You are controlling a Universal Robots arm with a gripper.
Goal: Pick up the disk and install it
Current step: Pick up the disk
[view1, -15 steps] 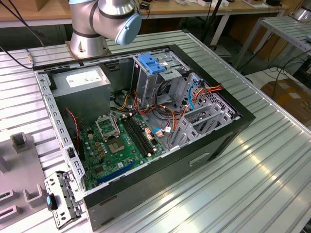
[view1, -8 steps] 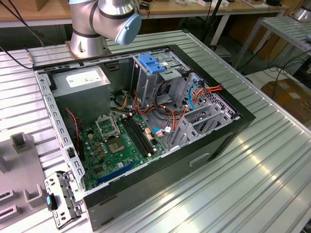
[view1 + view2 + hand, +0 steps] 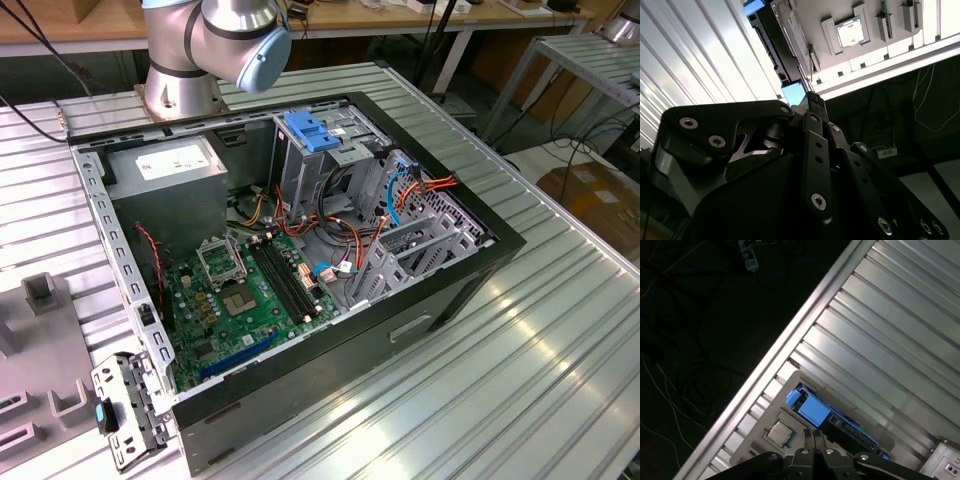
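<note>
Arm (image 3: 215, 40): silver joints with a pale blue cap, at the top of the exterior view. Its base stands on the table behind the case.
Gripper (image 3: 813, 433): black linkage fingers, seen in both wrist views.
Jaws: closed, tips pressed together, nothing between them.
Gripper position: hangs over the grey tray (image 3: 765, 412), clear of everything in it. No contact is visible.
Disk (image 3: 812, 411): sits in the grey tray with its narrow dark edge turned up toward the gripper. The light blue carrier rails show at its ends, and one end has a broad blue tab.
Disk neighbours: a square processor chip (image 3: 779, 432) lies flat in a pocket of the same tray, just beside the disk's tabbed end. The fingertips line up between chip and disk.
Tray placement: on the ribbed aluminium table (image 3: 520, 380), near its edge, with dark floor and loose cables beyond.
Computer case (image 3: 330, 350): black, lying open on the table at the centre of the exterior view.
Inside the case: green motherboard (image 3: 250, 290) at lower left. A grey power supply (image 3: 170, 165) with a white label is at upper left. A tall metal cage (image 3: 300, 175) at upper centre carries a fixed blue bracket (image 3: 312, 132). Orange, red and blue cables run toward the exterior view's right.
</note>
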